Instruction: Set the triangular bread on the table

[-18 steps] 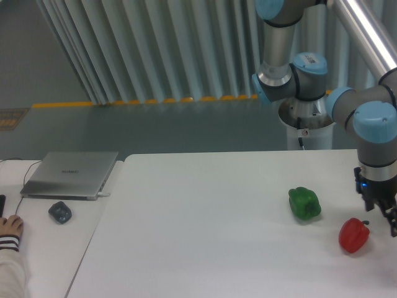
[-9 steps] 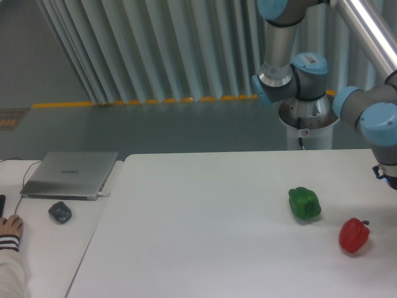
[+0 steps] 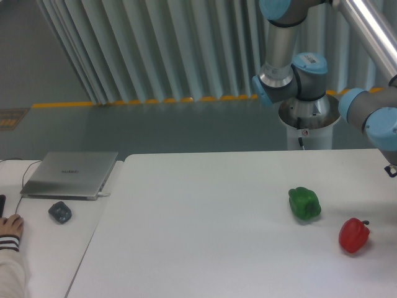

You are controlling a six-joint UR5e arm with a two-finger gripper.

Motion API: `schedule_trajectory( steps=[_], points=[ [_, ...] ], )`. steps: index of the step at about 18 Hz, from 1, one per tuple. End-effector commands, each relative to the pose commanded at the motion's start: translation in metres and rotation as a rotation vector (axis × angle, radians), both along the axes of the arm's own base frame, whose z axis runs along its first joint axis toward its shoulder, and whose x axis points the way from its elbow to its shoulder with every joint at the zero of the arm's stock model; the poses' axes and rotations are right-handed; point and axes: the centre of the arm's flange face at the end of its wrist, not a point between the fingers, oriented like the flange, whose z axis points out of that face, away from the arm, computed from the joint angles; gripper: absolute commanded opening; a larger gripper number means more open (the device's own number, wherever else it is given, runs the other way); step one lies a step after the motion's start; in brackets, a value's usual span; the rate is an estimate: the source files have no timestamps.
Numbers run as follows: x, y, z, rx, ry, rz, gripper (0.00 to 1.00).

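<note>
The triangular bread is out of view. The white table [image 3: 205, 236] fills the lower middle and right of the camera view. Only the arm's silver and blue links [image 3: 372, 118] show at the right edge; the gripper itself lies beyond the frame's right border, so its fingers are not visible.
A green pepper [image 3: 304, 203] and a red pepper [image 3: 353, 234] lie on the table's right side. On the narrower white desk at the left sit a grey laptop [image 3: 71, 174], a dark mouse [image 3: 60, 212] and a person's hand [image 3: 10, 228]. The arm's base [image 3: 305, 112] stands behind the table.
The arm's wrist and gripper, which hung just above the red pepper at the right edge, have moved right until the gripper left the frame. The peppers stayed put.
</note>
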Motion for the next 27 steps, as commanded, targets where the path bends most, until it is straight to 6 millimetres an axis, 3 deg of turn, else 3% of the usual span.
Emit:
schedule_trajectory(
  steps=[12, 18, 21, 23, 25, 27],
  points=[
    [-0.028, -0.031, -0.004, -0.021, -0.018, 0.024, 1.0],
    [-0.033, -0.035, -0.006, -0.028, -0.028, 0.014, 1.0],
    [-0.034, -0.034, -0.005, -0.028, -0.024, 0.012, 0.8],
    [-0.036, -0.033, -0.002, -0.029, -0.023, 0.011, 0.59],
    [-0.036, -0.033, 0.0, -0.029, -0.023, 0.009, 0.56],
    [-0.037, -0.032, 0.008, -0.046, -0.015, -0.003, 0.46]
  ],
)
